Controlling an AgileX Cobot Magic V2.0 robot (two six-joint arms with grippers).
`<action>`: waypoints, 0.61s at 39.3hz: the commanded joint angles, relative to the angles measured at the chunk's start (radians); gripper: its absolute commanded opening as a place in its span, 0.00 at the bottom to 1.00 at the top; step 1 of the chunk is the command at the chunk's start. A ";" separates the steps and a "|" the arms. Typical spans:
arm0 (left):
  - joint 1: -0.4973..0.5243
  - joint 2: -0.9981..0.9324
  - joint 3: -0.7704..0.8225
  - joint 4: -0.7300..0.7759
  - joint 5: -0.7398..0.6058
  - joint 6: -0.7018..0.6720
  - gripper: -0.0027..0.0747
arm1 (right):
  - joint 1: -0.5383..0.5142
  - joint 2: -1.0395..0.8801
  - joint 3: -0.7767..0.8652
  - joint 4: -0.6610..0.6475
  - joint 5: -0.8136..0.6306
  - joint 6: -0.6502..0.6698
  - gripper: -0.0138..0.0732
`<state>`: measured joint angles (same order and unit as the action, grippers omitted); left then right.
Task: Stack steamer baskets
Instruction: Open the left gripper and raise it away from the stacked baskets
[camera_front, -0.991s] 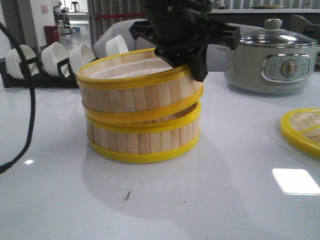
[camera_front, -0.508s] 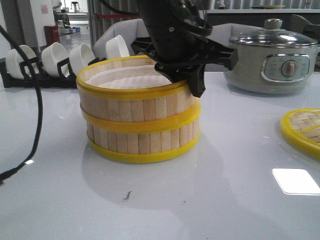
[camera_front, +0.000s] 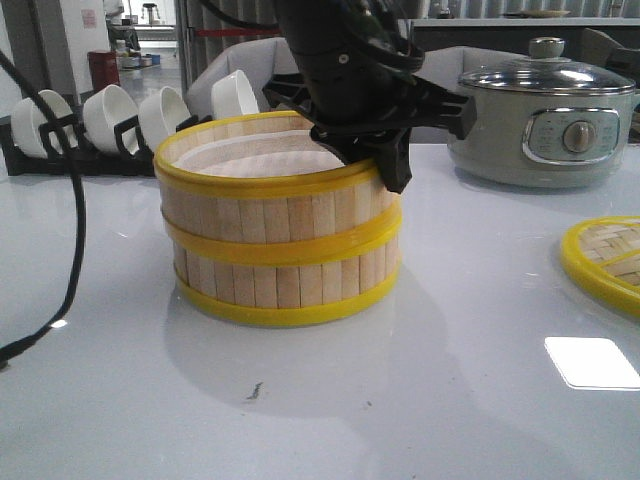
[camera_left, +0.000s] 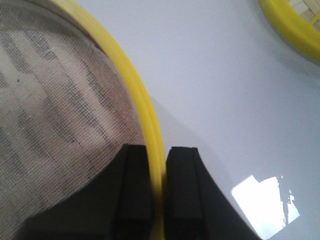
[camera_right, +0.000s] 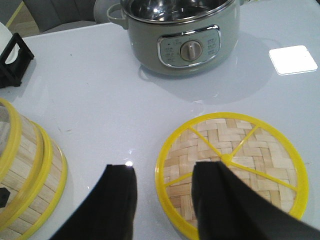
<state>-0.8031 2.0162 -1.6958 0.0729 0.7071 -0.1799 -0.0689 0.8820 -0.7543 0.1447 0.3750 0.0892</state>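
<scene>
Now steamer baskets (camera_front: 280, 235) stacked, white liner (camera_left: 50, 115) inside top one.

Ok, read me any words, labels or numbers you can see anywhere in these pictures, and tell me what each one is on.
No text can be read.
Grey electric pot with glass lid: small markings around the control knob, too small and blurred to read.
Red-and-white sign on the far wall: blurred, unreadable.
Yellow-rimmed bamboo steamer baskets and woven bamboo lid: no markings.
</scene>
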 joint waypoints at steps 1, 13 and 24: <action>-0.004 -0.066 -0.038 0.007 -0.079 0.004 0.15 | -0.001 -0.007 -0.038 0.010 -0.075 -0.010 0.61; -0.004 -0.066 -0.038 0.007 -0.073 0.004 0.40 | -0.001 -0.007 -0.038 0.010 -0.072 -0.010 0.61; -0.004 -0.066 -0.041 0.012 -0.073 0.004 0.52 | -0.001 -0.007 -0.038 0.010 -0.068 -0.010 0.61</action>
<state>-0.8031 2.0162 -1.6975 0.0787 0.6892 -0.1779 -0.0689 0.8820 -0.7543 0.1447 0.3766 0.0892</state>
